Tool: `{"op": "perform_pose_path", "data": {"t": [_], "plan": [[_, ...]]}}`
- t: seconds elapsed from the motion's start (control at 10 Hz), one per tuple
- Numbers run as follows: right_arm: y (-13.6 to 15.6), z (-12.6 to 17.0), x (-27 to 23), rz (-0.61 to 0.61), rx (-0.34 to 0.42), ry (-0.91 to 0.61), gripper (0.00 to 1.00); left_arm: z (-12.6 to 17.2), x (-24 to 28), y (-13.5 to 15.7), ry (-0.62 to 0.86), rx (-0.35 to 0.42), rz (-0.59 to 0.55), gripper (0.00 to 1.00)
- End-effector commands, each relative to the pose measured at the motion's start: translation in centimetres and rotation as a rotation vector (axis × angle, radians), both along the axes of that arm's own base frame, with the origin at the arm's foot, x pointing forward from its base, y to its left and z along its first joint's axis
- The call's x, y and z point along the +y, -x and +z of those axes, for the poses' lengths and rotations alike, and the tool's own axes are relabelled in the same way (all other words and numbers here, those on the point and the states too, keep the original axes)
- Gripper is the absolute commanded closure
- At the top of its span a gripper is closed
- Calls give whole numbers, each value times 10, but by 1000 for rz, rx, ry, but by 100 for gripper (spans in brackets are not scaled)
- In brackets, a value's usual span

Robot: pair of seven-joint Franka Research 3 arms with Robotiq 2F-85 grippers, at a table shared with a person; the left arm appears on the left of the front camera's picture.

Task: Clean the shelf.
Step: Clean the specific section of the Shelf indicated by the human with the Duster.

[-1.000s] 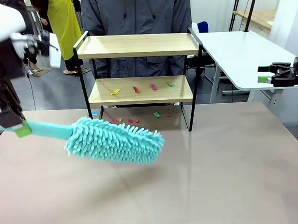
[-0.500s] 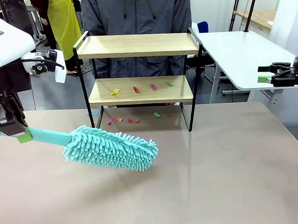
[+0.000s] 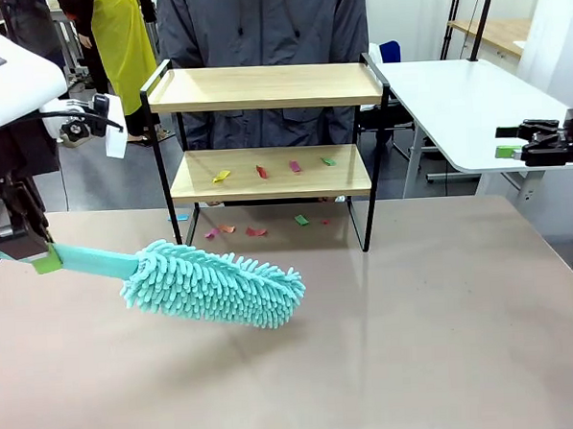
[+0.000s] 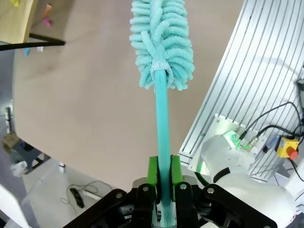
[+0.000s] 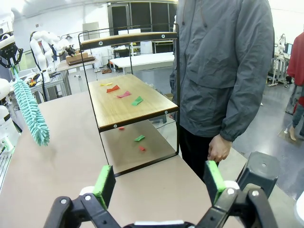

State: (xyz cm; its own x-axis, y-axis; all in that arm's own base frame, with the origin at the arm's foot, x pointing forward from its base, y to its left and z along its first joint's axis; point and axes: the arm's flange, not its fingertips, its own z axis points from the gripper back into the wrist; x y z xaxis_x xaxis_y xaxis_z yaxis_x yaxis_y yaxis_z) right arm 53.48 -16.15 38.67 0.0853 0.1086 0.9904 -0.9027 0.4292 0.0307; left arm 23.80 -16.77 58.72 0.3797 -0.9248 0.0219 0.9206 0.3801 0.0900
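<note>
Shifted slightly toward seven o'clock, the teal duster (image 3: 213, 284) sits clenched in the left gripper (image 3: 41, 258). Paper scraps (image 3: 261, 171) on the shelf (image 3: 265, 86), at one o'clock, look unswept.

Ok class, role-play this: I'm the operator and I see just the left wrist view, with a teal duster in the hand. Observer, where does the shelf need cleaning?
Observer: On the shelf, the lower board carries four paper scraps: yellow, red, pink and green.
Operator: And the top board?
Observer: The top board looks bare from the front.
Operator: Anything below?
Observer: More scraps lie on the table under the shelf.
</note>
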Motion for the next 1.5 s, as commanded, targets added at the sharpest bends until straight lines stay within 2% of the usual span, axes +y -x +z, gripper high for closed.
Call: {"op": "perform_pose_path", "data": {"t": [0.0, 1.4], "plan": [[-1, 3, 1, -1, 1, 19, 0, 4, 1, 2, 18, 7, 9, 87], [-1, 3, 1, -1, 1, 19, 0, 4, 1, 2, 18, 7, 9, 87]]}}
